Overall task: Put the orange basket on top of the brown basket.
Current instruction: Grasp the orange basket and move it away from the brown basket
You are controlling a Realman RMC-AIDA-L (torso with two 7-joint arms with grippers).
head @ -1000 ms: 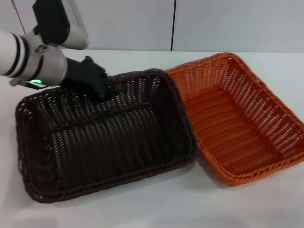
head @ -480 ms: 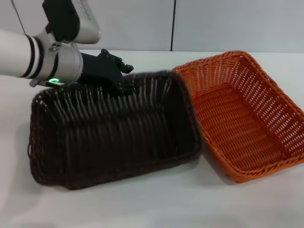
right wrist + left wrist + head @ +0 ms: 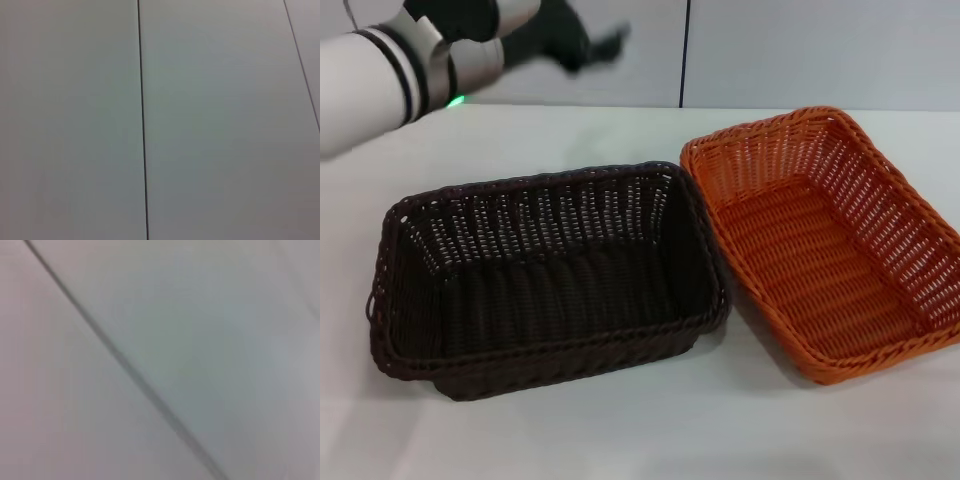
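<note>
The stacking has not begun: the orange basket (image 3: 825, 245) sits on the white tabletop (image 3: 620, 440) beside the brown basket (image 3: 545, 270), their rims touching along one side, and nothing holds either of them. I judge this to be the stage between arranging the baskets and reaching for the orange one.

The left gripper (image 3: 575, 40) is raised high at the far left of the scene, above and beyond the far rim of the brown basket, with nothing in it. Its dark fingers (image 3: 610, 40) look spread, pointing out toward the orange basket's side (motion smears them, so how wide they stand is uncertain). From this gripper the brown basket lies below and nearer the robot; the orange basket lies below and well off to the right. The white forearm slants up from the left edge, a green light showing at the wrist.

The right gripper is out of sight; both wrist views show only pale wall panels with a dark seam.

The next move draws the left arm back to the left, away from both baskets; the stacking still calls for a grasp on the orange basket's braided rim, a lift clear of the brown rim, and a level placement so it nests squarely.
</note>
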